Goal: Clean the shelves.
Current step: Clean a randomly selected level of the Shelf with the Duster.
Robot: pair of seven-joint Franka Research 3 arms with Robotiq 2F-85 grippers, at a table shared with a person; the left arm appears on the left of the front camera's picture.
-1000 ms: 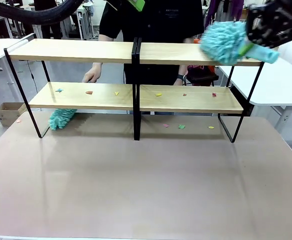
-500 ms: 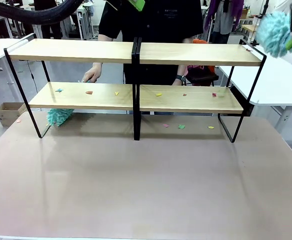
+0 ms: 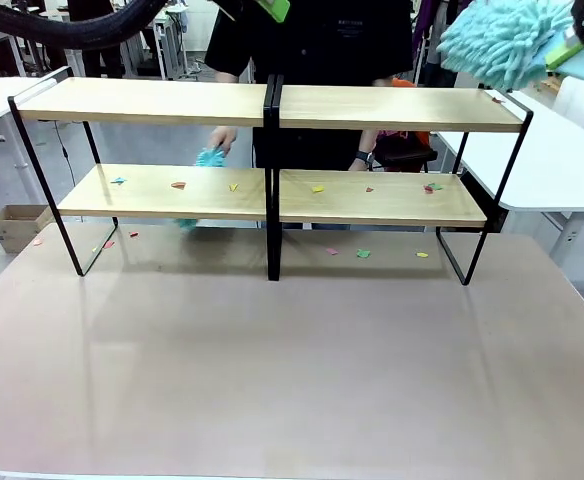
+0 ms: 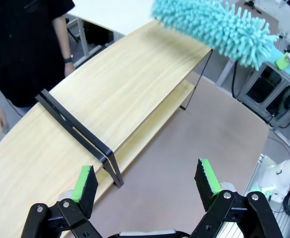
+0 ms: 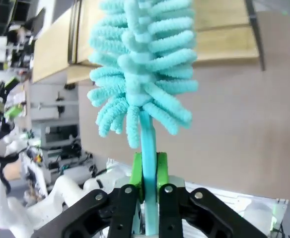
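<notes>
While clamping a duster (image 3: pixel 497 40), right claw (image 5: pixel 149 171) hangs above shelves (image 3: pixel 272 105).

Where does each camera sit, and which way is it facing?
Front: robot's side, facing across the table at shelves and person; right tool with duster top right.
Left wrist: above the shelves, looking down on them; open left tool at bottom.
Right wrist: looks along the duster clamped in the right tool.
Shared: all three show duster and shelves.
</notes>
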